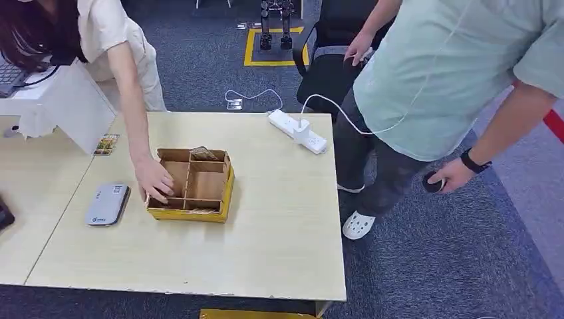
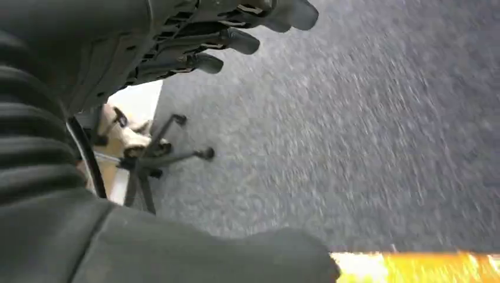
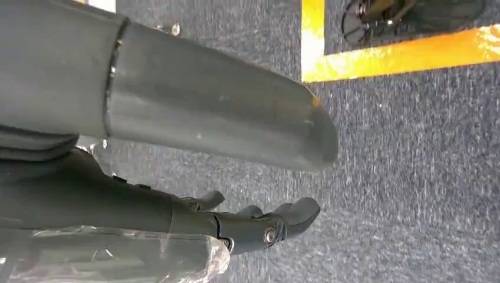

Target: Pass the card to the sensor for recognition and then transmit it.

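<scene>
Both hands hang over the carpet with nothing in them: my left hand (image 2: 194, 41) and right hand (image 3: 236, 177) have fingers loosely apart. A card (image 1: 203, 153) seems to lie in the divided box (image 1: 219, 199), where a person's hand (image 1: 154, 178) rests; the grey sensor (image 1: 106, 204) sits just beside. I can't judge whether scanning is done or pending.

A person's hand (image 1: 154, 179) blocks the divided box (image 1: 193, 186); bare tabletop (image 1: 266, 219) lies open beside it.
</scene>
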Tool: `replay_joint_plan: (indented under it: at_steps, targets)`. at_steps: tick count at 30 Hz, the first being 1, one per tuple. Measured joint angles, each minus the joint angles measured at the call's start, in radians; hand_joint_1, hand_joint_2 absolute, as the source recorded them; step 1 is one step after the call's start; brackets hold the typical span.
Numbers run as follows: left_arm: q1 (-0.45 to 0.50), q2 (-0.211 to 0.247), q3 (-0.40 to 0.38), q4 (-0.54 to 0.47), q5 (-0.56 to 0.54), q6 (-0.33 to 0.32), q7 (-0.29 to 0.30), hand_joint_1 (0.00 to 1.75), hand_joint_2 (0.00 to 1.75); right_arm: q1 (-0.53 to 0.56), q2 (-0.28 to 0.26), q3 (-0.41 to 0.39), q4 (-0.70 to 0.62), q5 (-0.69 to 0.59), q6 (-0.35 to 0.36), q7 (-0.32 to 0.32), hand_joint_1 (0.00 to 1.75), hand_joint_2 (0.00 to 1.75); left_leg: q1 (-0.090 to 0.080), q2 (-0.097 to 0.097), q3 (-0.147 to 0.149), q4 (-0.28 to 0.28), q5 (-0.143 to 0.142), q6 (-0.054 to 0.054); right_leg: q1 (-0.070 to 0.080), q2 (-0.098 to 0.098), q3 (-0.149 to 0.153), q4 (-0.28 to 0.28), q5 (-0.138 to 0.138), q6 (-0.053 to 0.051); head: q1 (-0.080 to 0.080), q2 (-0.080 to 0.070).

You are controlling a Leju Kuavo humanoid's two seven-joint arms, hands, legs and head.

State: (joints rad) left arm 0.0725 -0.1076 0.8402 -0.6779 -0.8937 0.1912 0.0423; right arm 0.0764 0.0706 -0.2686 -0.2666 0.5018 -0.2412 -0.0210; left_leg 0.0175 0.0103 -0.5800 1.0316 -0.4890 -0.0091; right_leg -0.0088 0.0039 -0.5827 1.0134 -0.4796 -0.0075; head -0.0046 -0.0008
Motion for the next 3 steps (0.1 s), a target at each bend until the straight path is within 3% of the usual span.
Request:
replay_joint_plan:
  at_steps: [3]
  targets:
    - [0.007, 0.007, -0.065, 0.017, 0.072, -0.015, -0.001, 0.0, 1.75, 0.005, -0.005, 0.02, -0.009, -0.041, 0.019, 0.0, 0.0, 0.0, 0.0, 0.0, 0.0, 0.0, 0.0, 0.0, 0.0, 0.0, 0.0, 0.0, 0.0, 0.0, 0.0, 0.0]
